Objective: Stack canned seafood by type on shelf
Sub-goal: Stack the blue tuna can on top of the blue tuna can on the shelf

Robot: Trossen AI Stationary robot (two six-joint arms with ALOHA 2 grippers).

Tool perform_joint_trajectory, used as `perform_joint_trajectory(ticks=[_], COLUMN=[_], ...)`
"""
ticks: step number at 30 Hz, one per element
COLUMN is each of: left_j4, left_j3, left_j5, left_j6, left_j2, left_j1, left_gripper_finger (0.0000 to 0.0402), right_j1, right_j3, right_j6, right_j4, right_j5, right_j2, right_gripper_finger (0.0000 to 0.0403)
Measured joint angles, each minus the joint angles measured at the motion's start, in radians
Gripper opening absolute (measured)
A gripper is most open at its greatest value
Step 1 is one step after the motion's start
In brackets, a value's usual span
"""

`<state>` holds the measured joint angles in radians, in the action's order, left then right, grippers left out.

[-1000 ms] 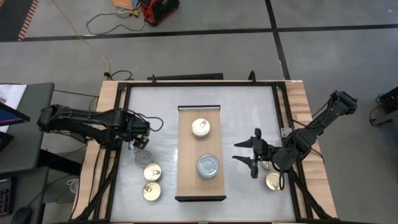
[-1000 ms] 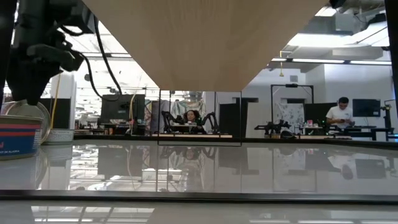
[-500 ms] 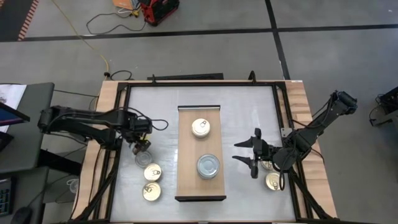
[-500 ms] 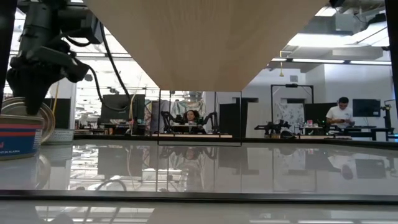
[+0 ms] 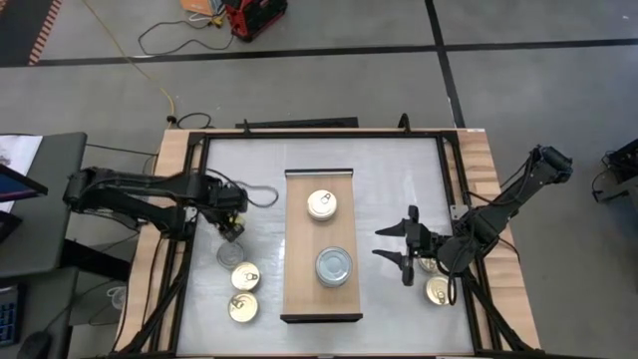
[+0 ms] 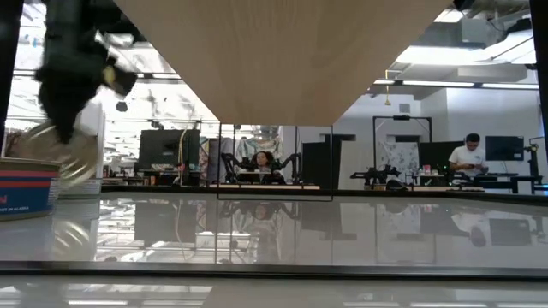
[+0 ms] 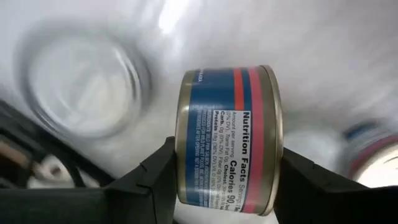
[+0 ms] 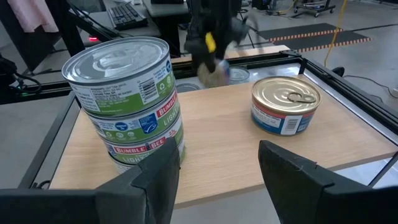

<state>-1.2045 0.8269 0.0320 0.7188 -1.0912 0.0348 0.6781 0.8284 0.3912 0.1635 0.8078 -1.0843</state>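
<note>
My left tool (image 5: 231, 225) hangs over the white surface (image 5: 399, 170), left of the long light-wood shelf with dark end trim (image 5: 299, 249), pinching a small round blue-and-red labelled tin (image 7: 227, 140) by its two flat faces. The left wrist view shows the fingers (image 7: 152, 180) pressed on both ends and the nutrition label facing the camera; the high view only shows a small blob under the tool. Low view: the held tin is blurred, lifted off the surface, beside a standing blue-and-red tin (image 6: 26, 184) at far left.

Below the left tool on the surface I see a silver-lidded tin (image 5: 229, 254) and two gold pull-tab tins (image 5: 243, 276) (image 5: 242, 306), in a line.

On the shelf: one gold-lidded tin (image 5: 321, 204) at the far part, and a stack of silver-lidded green-labelled tins (image 5: 334, 266) nearer. The right wrist view shows that stack is two or three high (image 8: 127, 99); from above it looks like one.

My right tool (image 5: 401, 249) waits right of the shelf, fingers (image 8: 158, 180) spread, holding nothing. Two more tins (image 5: 437, 290) lie under that arm.
</note>
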Motion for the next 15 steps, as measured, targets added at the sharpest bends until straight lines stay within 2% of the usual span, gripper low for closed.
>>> perform_joint_trajectory(ticks=[5,12,15], left_j4=[-0.113,-0.109,-0.035], left_j3=[0.127,0.301,0.362], left_j5=[0.098,0.198,0.213], left_j6=[-0.001,-0.023,-0.059], left_j2=[0.048,0.071,0.072], left_j1=[0.023,0.025,0.025], left_gripper_finger=[0.0188,0.0188,0.0188], right_j1=[0.000,-0.002,-0.006], right_j3=[0.000,0.000,0.000], right_j6=[0.003,0.026,0.027], right_j4=[0.000,0.000,-0.006], right_j5=[0.000,0.000,0.000], right_j2=[0.000,0.000,0.000], right_gripper_finger=[0.0244,0.0244,0.0244])
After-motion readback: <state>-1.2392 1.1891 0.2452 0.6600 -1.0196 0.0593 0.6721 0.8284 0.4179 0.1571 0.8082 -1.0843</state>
